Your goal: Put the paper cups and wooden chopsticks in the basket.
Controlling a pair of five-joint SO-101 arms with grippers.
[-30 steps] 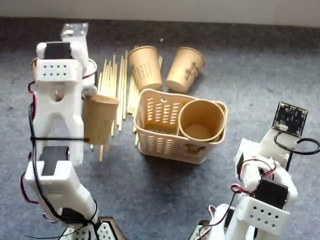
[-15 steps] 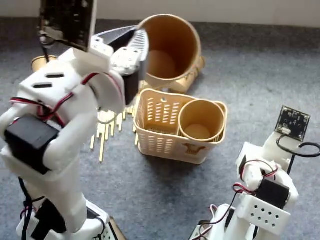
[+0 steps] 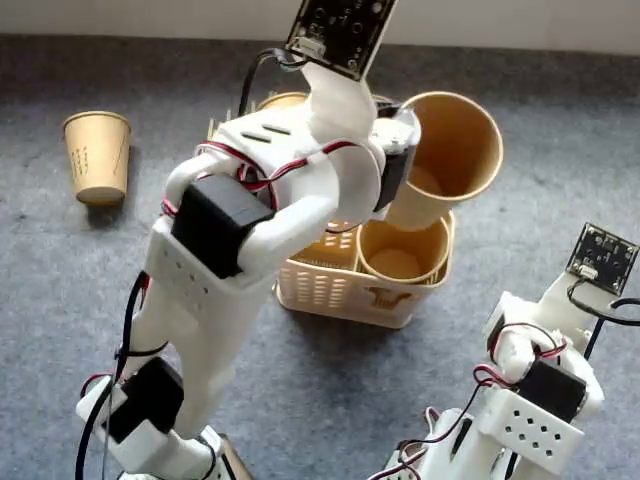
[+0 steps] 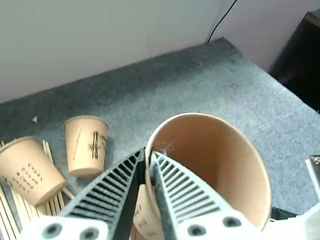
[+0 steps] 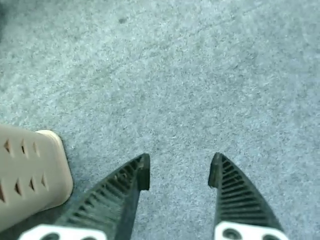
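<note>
One paper cup (image 3: 450,150) (rim in left claw (image 4: 148,153)) tilts mouth-up over basket (image 3: 330,290).

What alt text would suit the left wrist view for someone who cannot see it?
The left gripper is shut on the rim of a paper cup, held tilted above grey carpet. Beyond it, two more cups rest by a row of wooden chopsticks.

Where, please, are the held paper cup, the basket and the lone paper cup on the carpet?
held paper cup (image 3: 458,145), high view, inner wall
basket (image 3: 330,290), high view, perforated front wall
lone paper cup (image 3: 97,155), high view, outer side
</note>
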